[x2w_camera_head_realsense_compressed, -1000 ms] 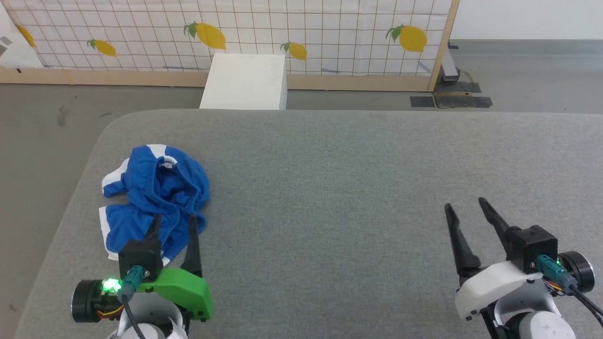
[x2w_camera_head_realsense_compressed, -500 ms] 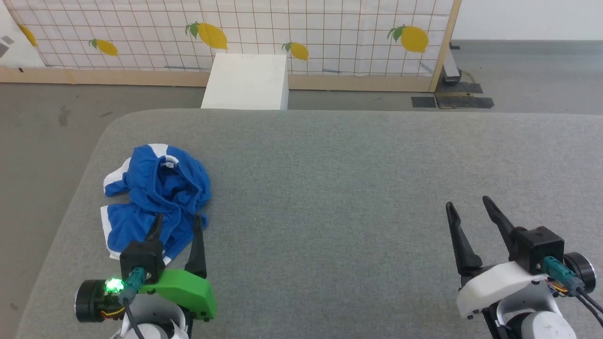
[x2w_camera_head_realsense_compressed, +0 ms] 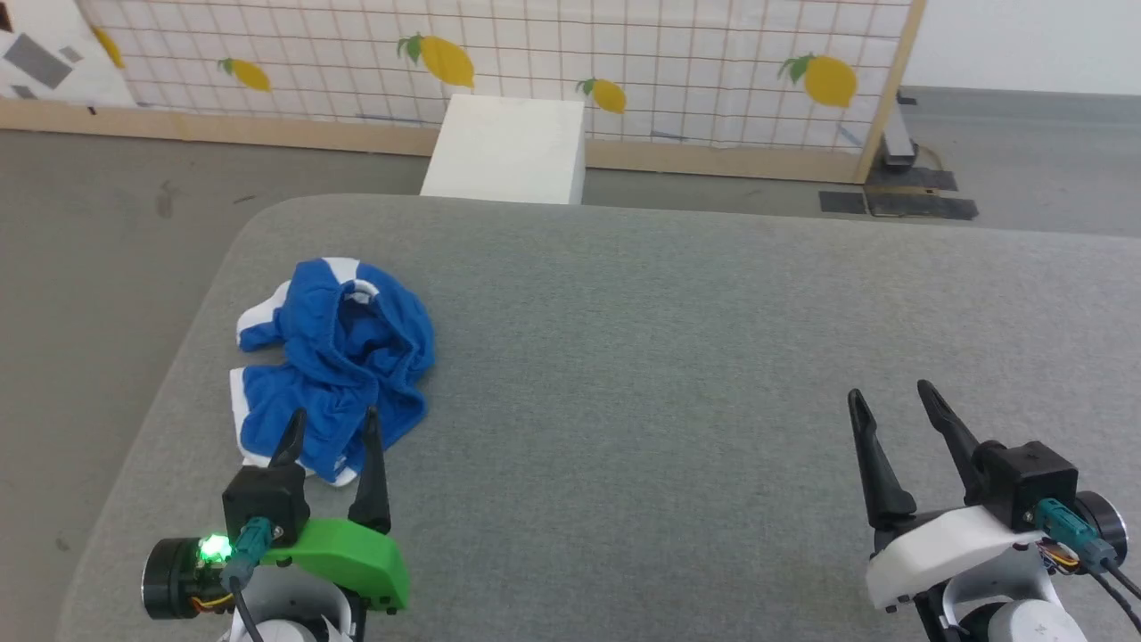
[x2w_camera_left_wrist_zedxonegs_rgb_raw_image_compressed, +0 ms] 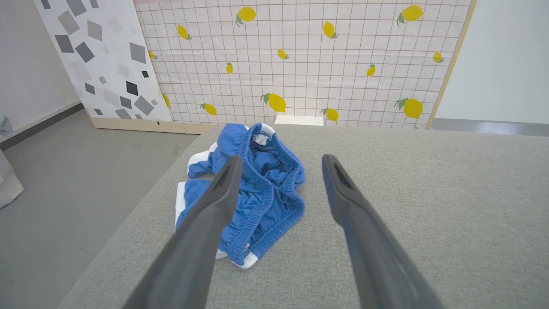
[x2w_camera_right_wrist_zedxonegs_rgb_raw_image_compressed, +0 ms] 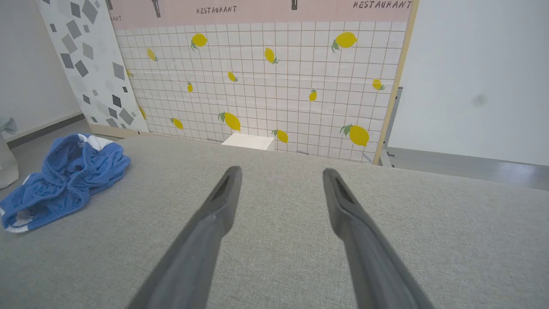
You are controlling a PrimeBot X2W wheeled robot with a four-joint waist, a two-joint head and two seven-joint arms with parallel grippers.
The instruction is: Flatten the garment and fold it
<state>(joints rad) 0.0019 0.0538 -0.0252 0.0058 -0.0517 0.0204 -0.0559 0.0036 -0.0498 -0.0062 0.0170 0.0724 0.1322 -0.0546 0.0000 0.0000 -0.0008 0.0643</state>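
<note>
One garment [x2w_camera_head_realsense_compressed: 334, 370] on the surface [x2w_camera_head_realsense_compressed: 642, 357], two grippers in play, and one white box [x2w_camera_head_realsense_compressed: 508, 152] standing on the floor [x2w_camera_head_realsense_compressed: 107, 241] past the far edge. The garment is a single bright blue heap with white trim, crumpled and bunched up, its gathered elastic waistband curling across the top. It sits right at the tips of the left gripper [x2w_camera_head_realsense_compressed: 333, 414], directly ahead of it and leaning a touch toward its left finger. From the head view both dark fingers overlap the near edge of the cloth. The left wrist view has the left gripper [x2w_camera_left_wrist_zedxonegs_rgb_raw_image_compressed: 281, 159] spread wide, the garment [x2w_camera_left_wrist_zedxonegs_rgb_raw_image_compressed: 257, 189] lying ahead between the two fingers and spilling out past the left one, while the right finger points over bare grey fabric. Nothing is pinched between the jaws; whether a tip brushes the cloth I cannot tell. Over to the right gripper [x2w_camera_head_realsense_compressed: 890, 390]: also released, jaws wide apart, empty, hanging over bare surface with nothing near it. The right wrist view confirms it, the right gripper [x2w_camera_right_wrist_zedxonegs_rgb_raw_image_compressed: 281, 170] gaping over plain grey fabric and the garment [x2w_camera_right_wrist_zedxonegs_rgb_raw_image_compressed: 64, 176] well apart from it, far off to its left near the edge of the surface. Beyond both grippers stands one lemon-print grid panel [x2w_camera_head_realsense_compressed: 677, 53], with one grey-speckled white panel [x2w_camera_left_wrist_zedxonegs_rgb_raw_image_compressed: 98, 64] beside it, off to the left gripper's left.
</note>
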